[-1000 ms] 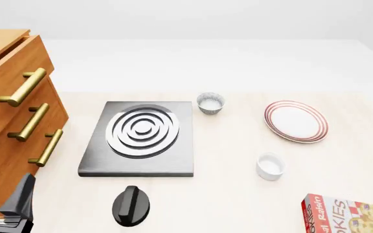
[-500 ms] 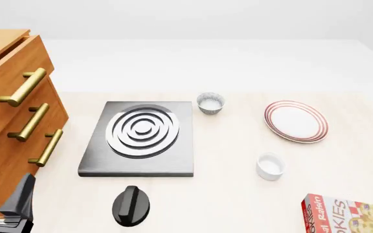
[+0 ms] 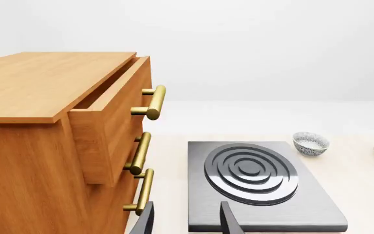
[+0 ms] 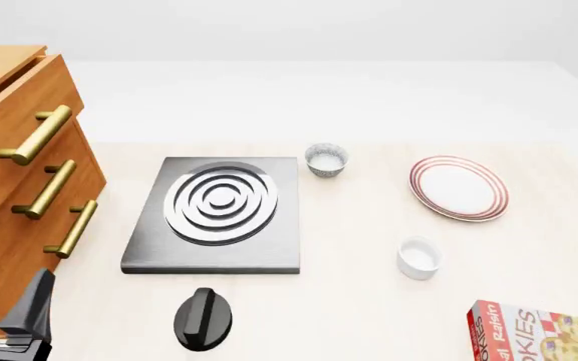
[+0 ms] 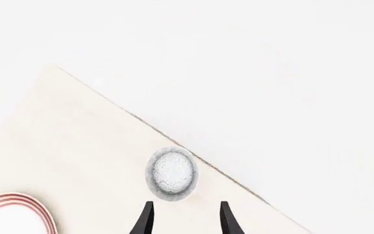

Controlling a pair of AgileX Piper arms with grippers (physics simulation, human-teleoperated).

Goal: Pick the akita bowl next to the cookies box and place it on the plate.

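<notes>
A grey-and-white speckled akita bowl stands just past the stove's far right corner, far from the cookies box at the near right; the same akita bowl shows in the left wrist view. The right wrist view shows a speckled bowl hard against a table edge, just ahead of my open, empty right gripper; no cookies box shows there. The red-ringed plate lies at the right, and the plate's rim shows in that view too. My left gripper hangs open and empty at the near left, by the drawers. The right gripper is outside the front view.
A grey stove slab with a ring burner fills the middle, with a black knob in front of it. A wooden drawer cabinet with brass handles stands at the left, its top drawer slightly open. A plain white ramekin sits below the plate.
</notes>
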